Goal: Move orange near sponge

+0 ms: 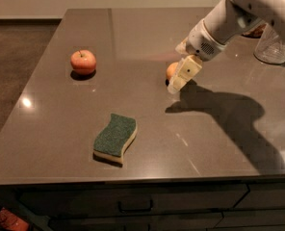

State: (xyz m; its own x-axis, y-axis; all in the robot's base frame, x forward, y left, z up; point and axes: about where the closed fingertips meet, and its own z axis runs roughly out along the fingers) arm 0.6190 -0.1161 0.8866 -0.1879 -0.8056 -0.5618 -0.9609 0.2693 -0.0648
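Small round yellow-orange fruit (171,71) right of centre on dark grey counter (60,143), half hidden behind cream claw (177,81), not gripped, clear cup (272,47) upper right, wavy green-topped sponge (115,137) lower left.

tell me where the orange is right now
In the camera view the orange sits on the counter, right of the apple and beyond the sponge, partly hidden behind the tool.
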